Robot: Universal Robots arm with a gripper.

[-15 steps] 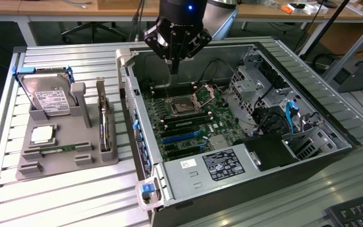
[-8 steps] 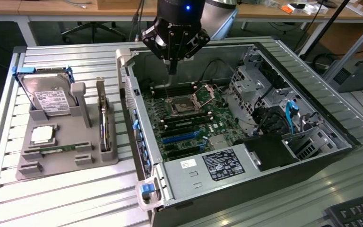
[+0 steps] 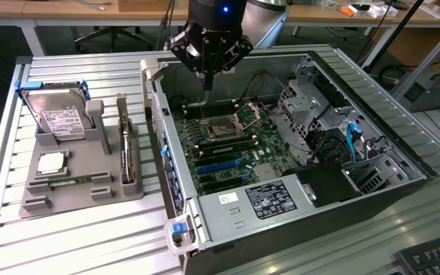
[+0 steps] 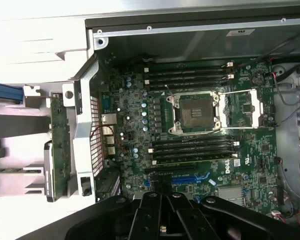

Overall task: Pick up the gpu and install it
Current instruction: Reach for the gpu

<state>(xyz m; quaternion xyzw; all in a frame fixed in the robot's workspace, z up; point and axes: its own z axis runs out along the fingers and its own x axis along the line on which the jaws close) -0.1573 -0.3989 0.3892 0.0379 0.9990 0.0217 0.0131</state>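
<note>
The gpu (image 3: 125, 146) is a long, thin dark card standing on edge in a slot of the grey holder (image 3: 75, 197), at the exterior view's left of the open computer case (image 3: 388, 189). In the wrist view the gpu (image 4: 60, 145) appears edge-on just outside the case wall. My gripper (image 3: 207, 86) hangs over the far part of the motherboard (image 3: 235, 143), apart from the gpu and well above the board. Its fingers look pressed together with nothing between them. The wrist view has my gripper (image 4: 165, 197) above the blue expansion slots (image 4: 190, 178).
The holder also carries a silver hard drive (image 3: 59, 117), a processor (image 3: 52, 163) and a green RAM stick (image 3: 71, 180). Inside the case are the open processor socket (image 3: 224, 127), drive cages (image 3: 311, 103), cables and a power supply (image 3: 270, 197). A keyboard (image 3: 434, 258) lies at the near right.
</note>
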